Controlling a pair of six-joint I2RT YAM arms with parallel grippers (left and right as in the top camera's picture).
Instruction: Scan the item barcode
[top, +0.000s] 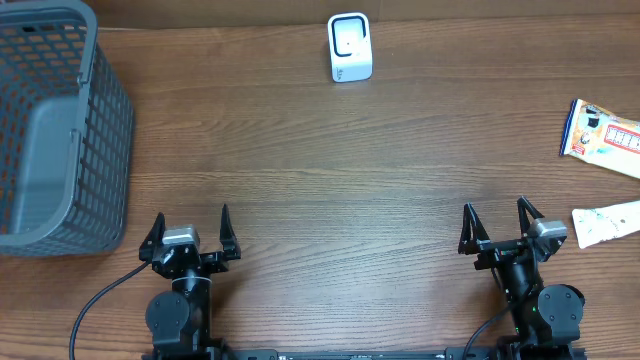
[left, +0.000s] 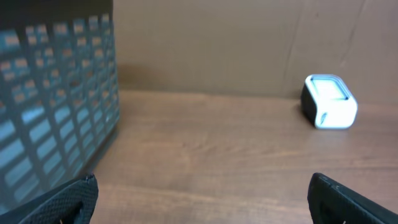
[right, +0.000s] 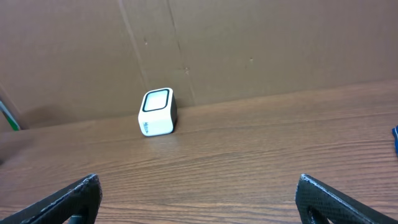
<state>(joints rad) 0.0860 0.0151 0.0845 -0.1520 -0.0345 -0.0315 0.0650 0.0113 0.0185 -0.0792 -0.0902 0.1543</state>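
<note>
Far left: grey mesh basket (top: 60, 130) on the wood table (top: 330, 160), up against the left edge. I can't see anything in it from above.

Left claw (top: 190, 213): raised well off the table at the near edge, just right of the basket's near corner and not touching it. Jaws spread as wide as they go, nothing between them. In its wrist view both fingers (left: 68, 202) sit at the bottom corners with bare wood between.

Centre, far edge: small white scanner (top: 350, 47), standing upright, window facing up. It is well apart from both claws. Brown cardboard wall (right: 249, 43) right behind it.

Right claw (top: 495, 205): also raised well off the table at the near edge, jaws fully spread, holding nothing. Its wrist view shows only table between the fingers (right: 68, 202), with the scanner ahead and to the left.

Far right: two items, both lying flat on the table.
- Snack packet (top: 605, 130), white with orange and blue print, partly cut off by the frame edge.
- White pouch (top: 605, 222), nearer, just beside the right claw but not touching it.

Both are well apart from the scanner. Can't make out a barcode on either.
</note>
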